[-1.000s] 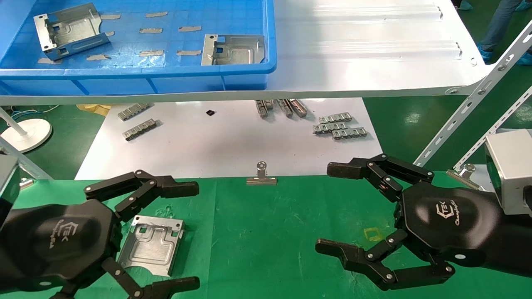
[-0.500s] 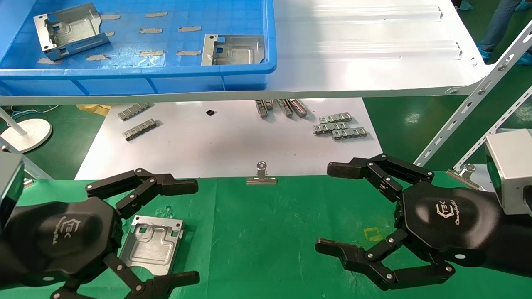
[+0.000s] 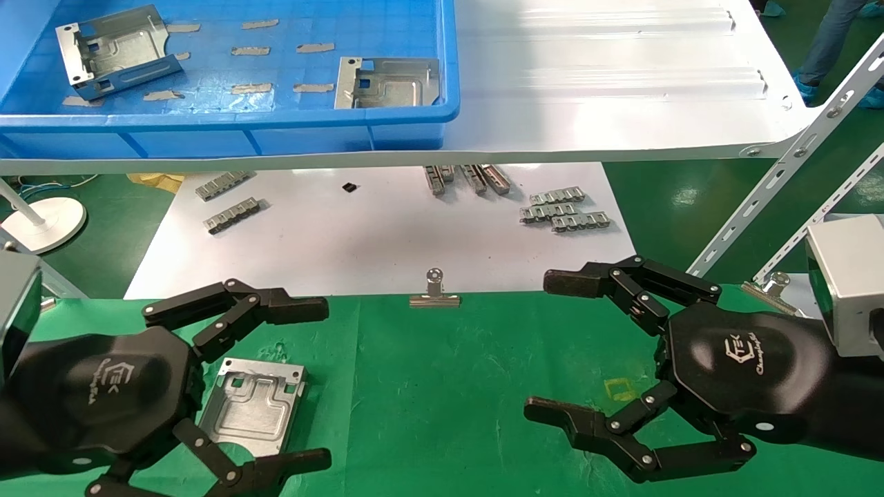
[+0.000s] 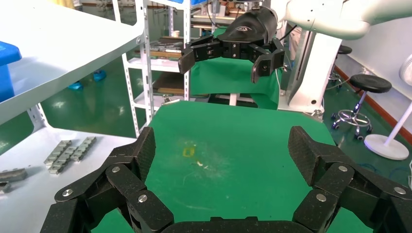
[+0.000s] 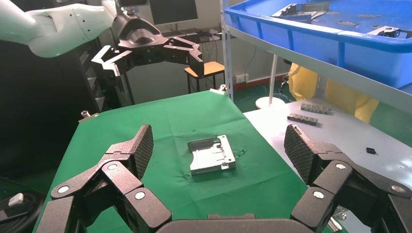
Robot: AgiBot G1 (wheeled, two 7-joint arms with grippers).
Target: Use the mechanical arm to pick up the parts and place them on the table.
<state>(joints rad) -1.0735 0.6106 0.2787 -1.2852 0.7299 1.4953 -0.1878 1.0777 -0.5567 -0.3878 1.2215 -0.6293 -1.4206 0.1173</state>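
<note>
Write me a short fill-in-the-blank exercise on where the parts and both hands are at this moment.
1. The shiny silver stamped metal plate beside the open black left hand lies flat on the ____ cloth table.
2. The blue plastic bin on the glossy white shelf holds ____ silver plates.
3. The right hand is open and holds ____.

Missing words: green; two; nothing

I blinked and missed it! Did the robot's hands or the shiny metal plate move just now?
Hardly. The left gripper slid very slightly away from the robot, open above the plate. The plate on the green table and the open right gripper stayed put.
</note>
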